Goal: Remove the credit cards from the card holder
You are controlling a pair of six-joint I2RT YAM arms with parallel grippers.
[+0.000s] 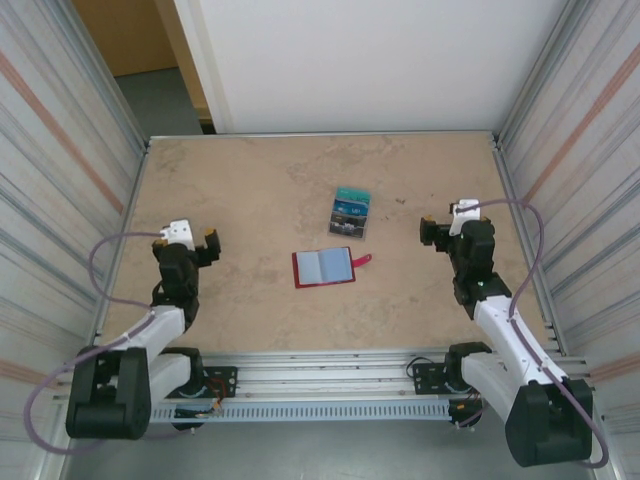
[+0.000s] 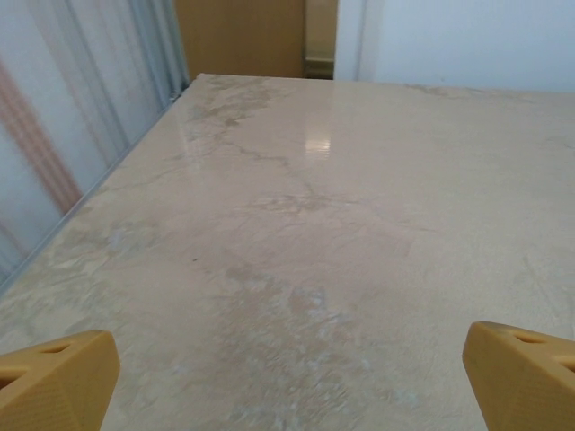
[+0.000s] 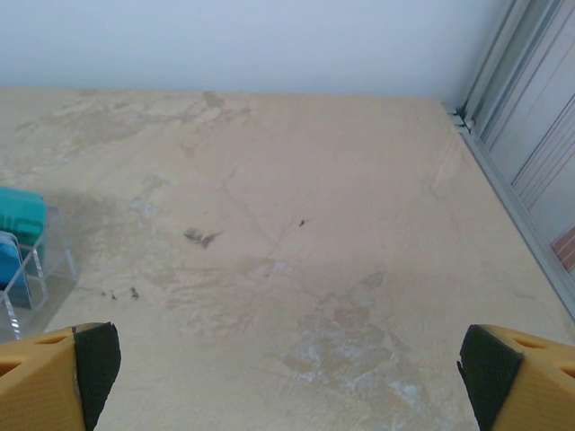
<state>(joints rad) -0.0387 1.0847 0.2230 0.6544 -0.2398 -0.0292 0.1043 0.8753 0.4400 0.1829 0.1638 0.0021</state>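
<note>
The card holder [image 1: 323, 267], a red wallet, lies open and flat at the table's middle, pale blue-grey pockets up, its snap tab [image 1: 362, 261] pointing right. The credit cards [image 1: 349, 208], teal, blue and dark, stand in a small clear rack just behind it. At the left edge of the right wrist view the teal card [image 3: 20, 215] and a blue one [image 3: 7, 265] show. My left gripper [image 1: 186, 240] [image 2: 292, 386] hovers open, well left of the wallet. Right of the rack, my right gripper [image 1: 458, 225] [image 3: 287, 377] is open with bare table between its fingers.
Striped fabric curtains [image 1: 60, 170] close in the table on the left and right, with a white panel [image 1: 360, 60] at the back. The beige tabletop [image 1: 250, 190] has metal rails along its near edge.
</note>
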